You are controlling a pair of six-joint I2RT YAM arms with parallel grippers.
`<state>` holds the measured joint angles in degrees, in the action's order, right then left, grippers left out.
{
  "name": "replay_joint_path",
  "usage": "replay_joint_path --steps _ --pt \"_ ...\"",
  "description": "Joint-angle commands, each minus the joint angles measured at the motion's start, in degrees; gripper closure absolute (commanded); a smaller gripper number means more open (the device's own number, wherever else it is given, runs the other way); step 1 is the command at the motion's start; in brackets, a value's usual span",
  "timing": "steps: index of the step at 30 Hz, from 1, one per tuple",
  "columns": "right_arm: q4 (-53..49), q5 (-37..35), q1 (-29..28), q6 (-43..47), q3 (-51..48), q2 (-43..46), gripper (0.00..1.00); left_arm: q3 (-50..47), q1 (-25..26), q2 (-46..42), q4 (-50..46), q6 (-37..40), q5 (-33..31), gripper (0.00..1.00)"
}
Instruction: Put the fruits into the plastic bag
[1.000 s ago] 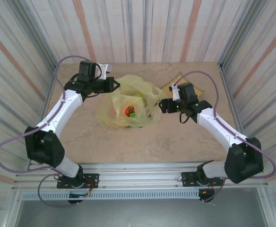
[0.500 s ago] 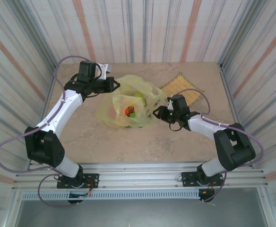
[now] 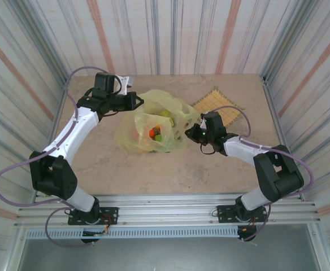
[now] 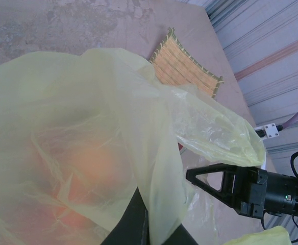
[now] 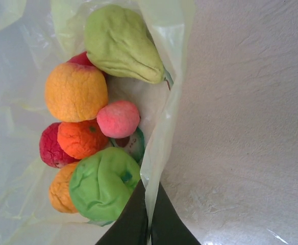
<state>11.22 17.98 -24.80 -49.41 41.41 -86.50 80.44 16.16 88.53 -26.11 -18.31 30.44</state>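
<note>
Top view: bright, even, diffuse light. Faint soft shadows lie under the arms [image 3: 77, 127] on the table [image 3: 210, 169]. Stripes on the walls [image 3: 170, 34] splay toward the frame corners: wide-angle distortion.

Left wrist view: plastic bag [image 4: 77, 127] close to the lens, hazy and soft at lower left. Mat [image 4: 184, 69] at upper centre is sharper.

Right wrist view: fruits [image 5: 75, 92] sharp and saturated. Slight glare on the table at lower right.

We are bringing our right gripper [image 3: 194, 134] down and in toward the plastic bag [image 3: 153, 101], from a raised spot off the bag's right side to its right rim, and we are closing the jaws, wide a second ago, on that film.
</note>
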Motion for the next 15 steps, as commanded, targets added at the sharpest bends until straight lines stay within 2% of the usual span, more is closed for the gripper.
replay_joint_path --steps 1,15 --pt "-1.9 -1.2 -0.2 0.2 0.8 2.2 0.99 -0.5 -0.4 -0.7 0.4 -0.8 0.8 1.0" --pt "-7.5 -1.7 0.4 4.5 7.2 15.5 1.0 -1.1 -0.5 -3.5 1.7 -1.5 0.4 1.0"
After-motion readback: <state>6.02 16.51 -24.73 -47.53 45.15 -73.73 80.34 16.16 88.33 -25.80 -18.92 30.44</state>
